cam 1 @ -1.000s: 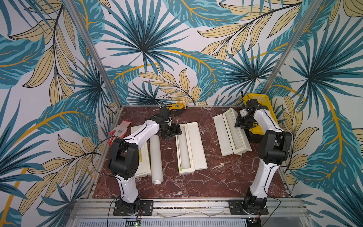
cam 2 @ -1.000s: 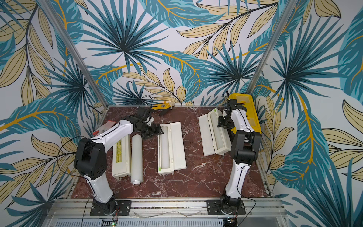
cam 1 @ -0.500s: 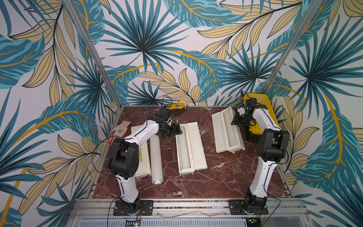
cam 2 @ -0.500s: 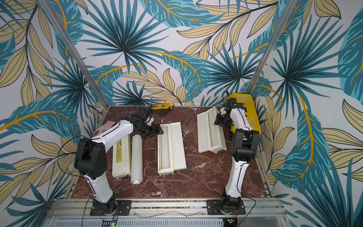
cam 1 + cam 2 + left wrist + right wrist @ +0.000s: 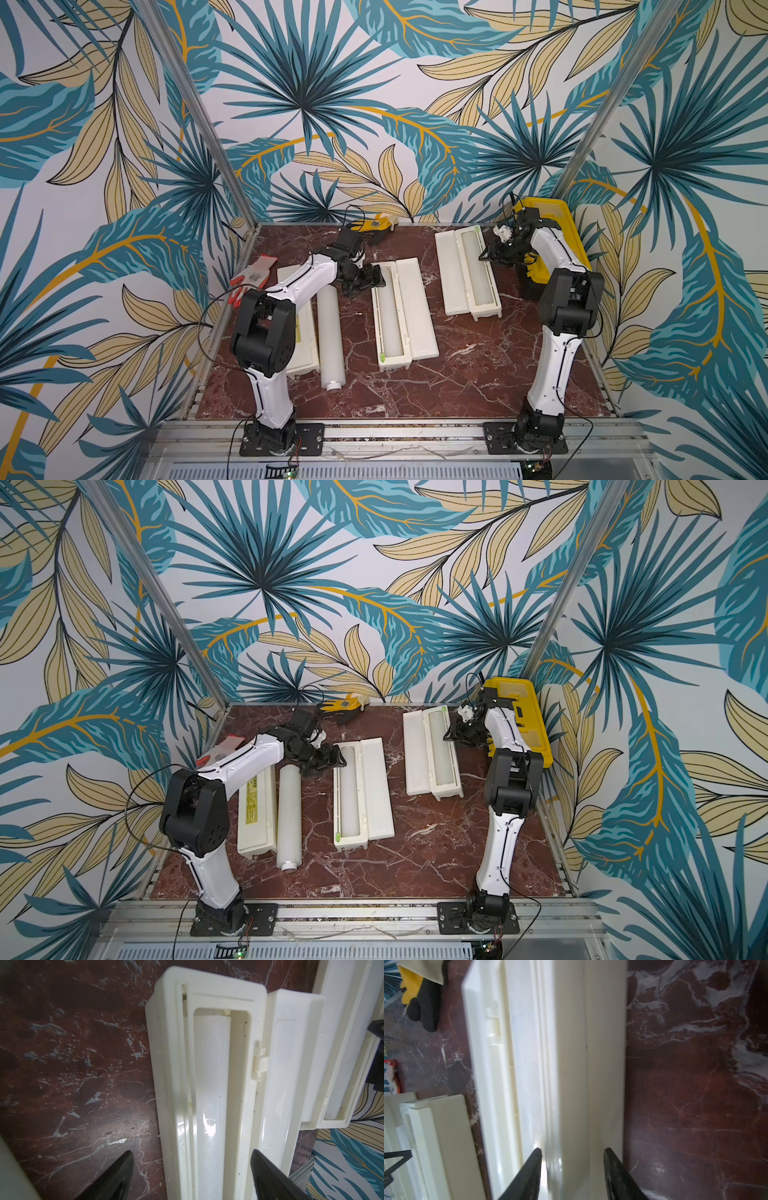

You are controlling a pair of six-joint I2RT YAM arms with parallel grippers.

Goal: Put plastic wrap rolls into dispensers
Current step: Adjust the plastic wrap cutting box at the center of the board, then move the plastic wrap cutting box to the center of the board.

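My left jaws hang open right above the roll (image 5: 209,1095) in the middle dispenser (image 5: 164,1064), and the wall of the other dispenser (image 5: 571,1064) sits between my half-open right jaws, gripped or not I cannot tell, so pulling away could drag it crooked.

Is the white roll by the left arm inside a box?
No, the white roll lies bare on the table beside the closed dispenser.
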